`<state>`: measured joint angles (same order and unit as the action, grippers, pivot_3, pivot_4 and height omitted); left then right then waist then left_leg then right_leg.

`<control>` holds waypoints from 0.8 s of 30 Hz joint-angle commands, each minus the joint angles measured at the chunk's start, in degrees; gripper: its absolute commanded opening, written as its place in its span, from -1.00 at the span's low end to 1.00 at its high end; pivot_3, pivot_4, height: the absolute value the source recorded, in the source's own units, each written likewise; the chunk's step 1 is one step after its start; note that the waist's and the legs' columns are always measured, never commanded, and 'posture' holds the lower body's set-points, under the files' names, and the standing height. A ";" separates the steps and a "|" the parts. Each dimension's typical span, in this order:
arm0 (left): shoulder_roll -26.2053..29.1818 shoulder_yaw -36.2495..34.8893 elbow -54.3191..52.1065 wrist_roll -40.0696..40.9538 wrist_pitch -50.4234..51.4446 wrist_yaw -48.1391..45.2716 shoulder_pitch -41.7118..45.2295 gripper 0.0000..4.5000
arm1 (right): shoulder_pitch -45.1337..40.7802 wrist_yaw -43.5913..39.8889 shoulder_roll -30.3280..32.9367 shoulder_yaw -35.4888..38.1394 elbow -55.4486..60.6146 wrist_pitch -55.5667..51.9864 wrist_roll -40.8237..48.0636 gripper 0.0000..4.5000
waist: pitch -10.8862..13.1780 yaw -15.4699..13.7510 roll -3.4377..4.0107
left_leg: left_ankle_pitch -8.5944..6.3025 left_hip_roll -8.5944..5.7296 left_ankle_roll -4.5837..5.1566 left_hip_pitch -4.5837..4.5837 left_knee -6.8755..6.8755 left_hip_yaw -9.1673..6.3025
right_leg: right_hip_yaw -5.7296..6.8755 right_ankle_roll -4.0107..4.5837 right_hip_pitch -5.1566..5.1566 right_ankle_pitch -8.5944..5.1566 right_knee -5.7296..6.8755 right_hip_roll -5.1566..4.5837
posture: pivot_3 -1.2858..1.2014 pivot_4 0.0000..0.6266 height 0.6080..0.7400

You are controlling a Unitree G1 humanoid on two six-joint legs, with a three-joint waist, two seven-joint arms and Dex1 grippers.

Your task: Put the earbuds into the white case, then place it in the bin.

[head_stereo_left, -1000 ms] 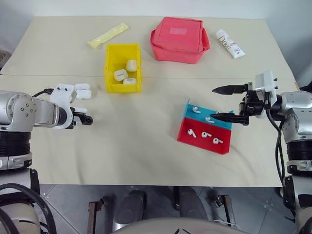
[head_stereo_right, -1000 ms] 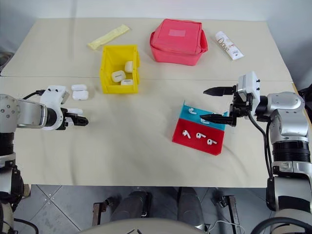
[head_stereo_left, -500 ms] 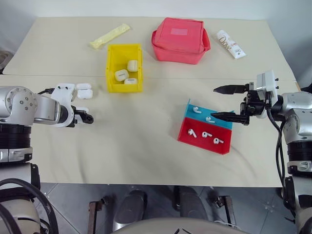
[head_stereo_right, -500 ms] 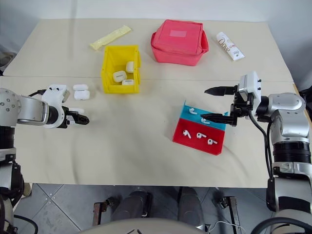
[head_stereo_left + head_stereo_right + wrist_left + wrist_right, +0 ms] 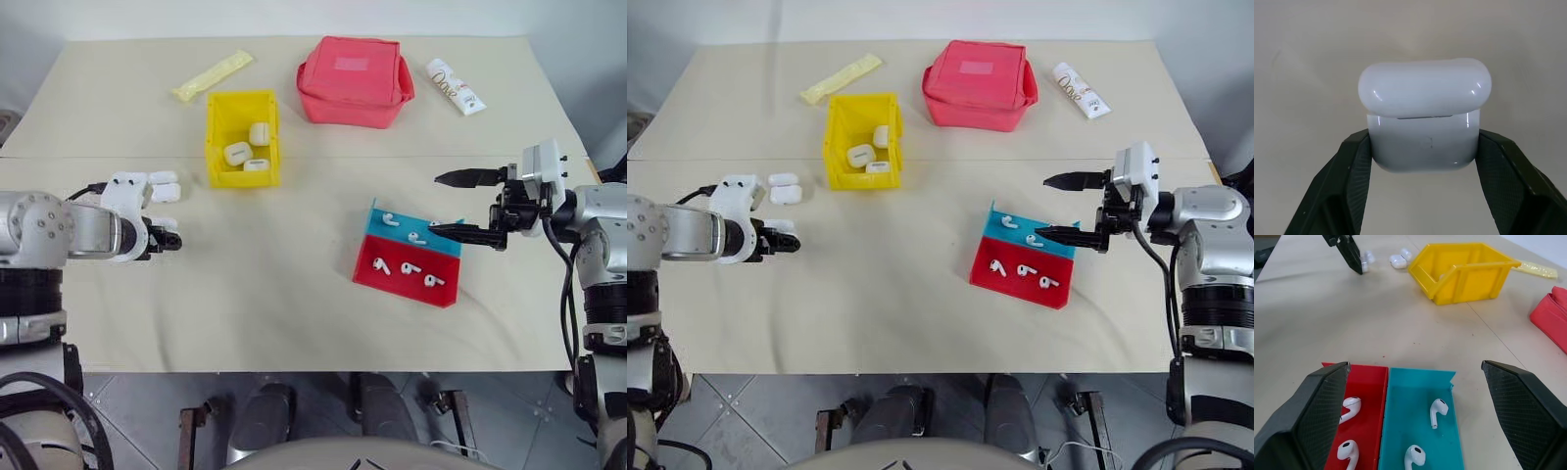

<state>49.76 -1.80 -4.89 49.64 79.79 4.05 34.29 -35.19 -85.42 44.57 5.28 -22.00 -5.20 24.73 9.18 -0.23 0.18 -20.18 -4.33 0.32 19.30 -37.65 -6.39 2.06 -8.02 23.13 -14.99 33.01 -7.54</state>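
Five earbuds (image 5: 408, 267) lie loose in the red-and-blue tray (image 5: 390, 286); the right hand (image 5: 460, 205) hangs just above them, fingers spread, presumably ready to pick one; the left hand (image 5: 1422, 147) pinches a white case (image 5: 1424, 115) by its sides, lid lifted to receive them; the yellow bin (image 5: 242, 138) waits further back on the counter (image 5: 274, 274), three cases inside

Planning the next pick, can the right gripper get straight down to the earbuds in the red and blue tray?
Probably yes. The right gripper is open above the tray, and the earbuds lie uncovered.
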 commanded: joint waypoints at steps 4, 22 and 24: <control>-2.89 -1.12 -15.17 -6.31 -34.28 -29.61 -6.95 0.24 | 2.75 1.91 2.04 2.90 7.91 -2.61 2.09 1.00 | -0.01 -0.82 -0.06 | -0.02 0.00 0.00 -0.01 -0.05 0.10 | 0.04 0.00 -0.04 0.02 -0.12 -0.01 | 0.03 -0.52 1.00; -23.36 9.26 9.68 -17.94 -77.15 -78.90 -3.44 0.24 | 35.57 26.28 11.97 13.66 50.08 -31.98 1.21 1.00 | -0.02 -1.52 -0.07 | -0.15 0.03 0.26 -0.02 -0.30 0.10 | 0.21 -0.05 -0.31 0.08 -0.29 0.00 | 0.03 -0.52 1.00; -24.66 9.10 11.58 -17.37 -77.57 -81.28 -2.45 0.24 | 39.88 29.08 13.33 14.95 55.53 -36.55 0.55 1.00 | -0.01 -2.10 -0.09 | -0.17 0.02 0.28 -0.01 -0.31 0.08 | 0.24 -0.05 -0.32 0.09 -0.31 -0.01 | 0.03 -0.52 1.00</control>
<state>25.64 7.86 6.28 31.67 3.52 -75.30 30.23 3.72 -58.58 56.66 17.97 28.58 -38.40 25.65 9.17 -2.33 0.09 -20.35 -4.30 0.61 19.31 -37.98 -6.32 2.32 -8.07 22.81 -14.90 32.67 -7.53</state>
